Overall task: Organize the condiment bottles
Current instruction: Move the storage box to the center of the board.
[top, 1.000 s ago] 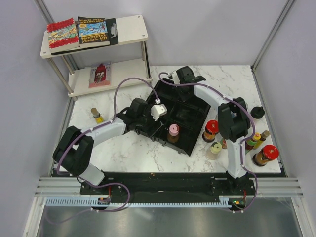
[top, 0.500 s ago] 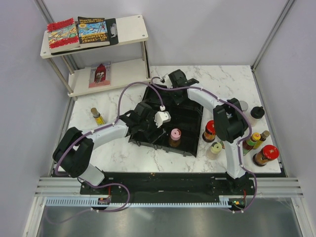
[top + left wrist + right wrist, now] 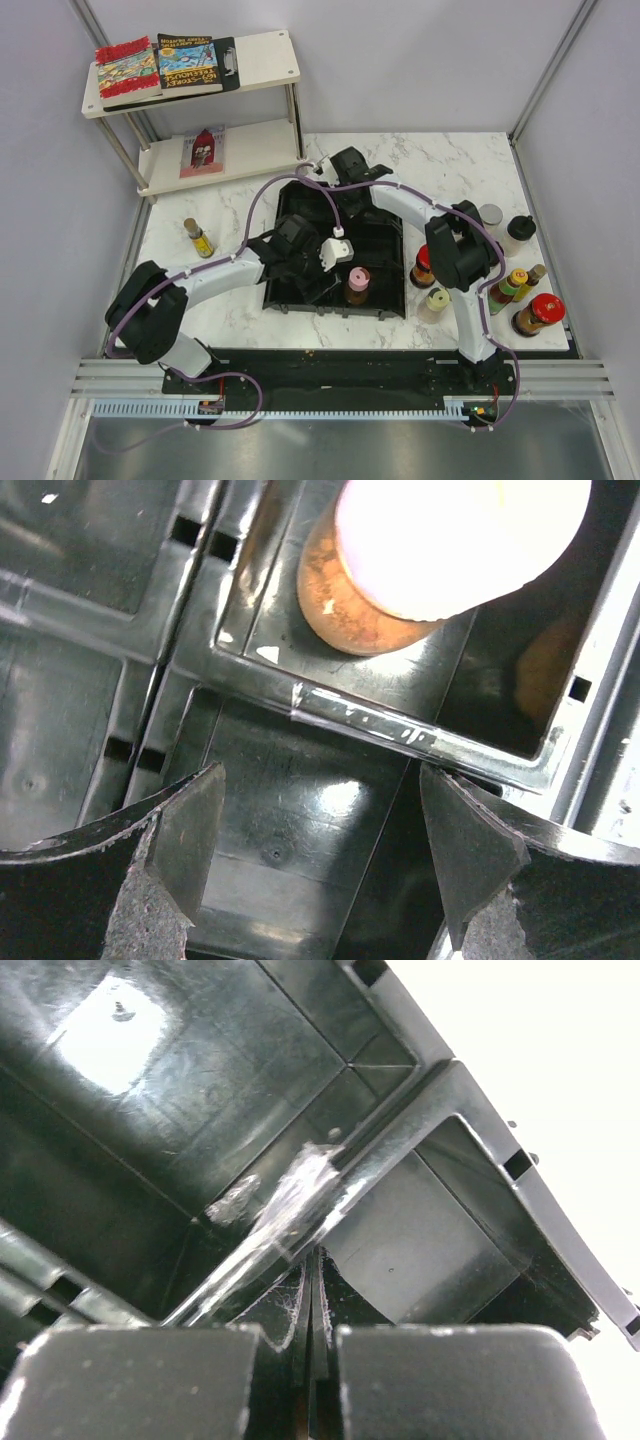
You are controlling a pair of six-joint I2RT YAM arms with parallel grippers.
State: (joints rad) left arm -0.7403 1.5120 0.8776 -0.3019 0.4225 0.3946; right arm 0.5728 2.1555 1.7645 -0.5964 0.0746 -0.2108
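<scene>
On the desk's (image 3: pixel 450 160) left we see a yellow bottle (image 3: pixel 198 238) standing alone. Our left pincer (image 3: pixel 318 860) hangs released, jaws wide, over the black tray (image 3: pixel 298 205), just beside the pink-capped bottle (image 3: pixel 357 281) standing in a near compartment. Our right pincer (image 3: pixel 312 1290) is clenched tight at a divider inside the tray. The other bottles (image 3: pixel 547 307) cluster on the desk right of the tray.

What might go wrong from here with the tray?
The right gripper is shut on nothing, its tips only against a divider of the black tray; it might slip. If the tray swings, the pink-capped jar inside may tip, or the tray's edge may hit the red-capped bottle beside it. The open left gripper could bump that jar.
</scene>
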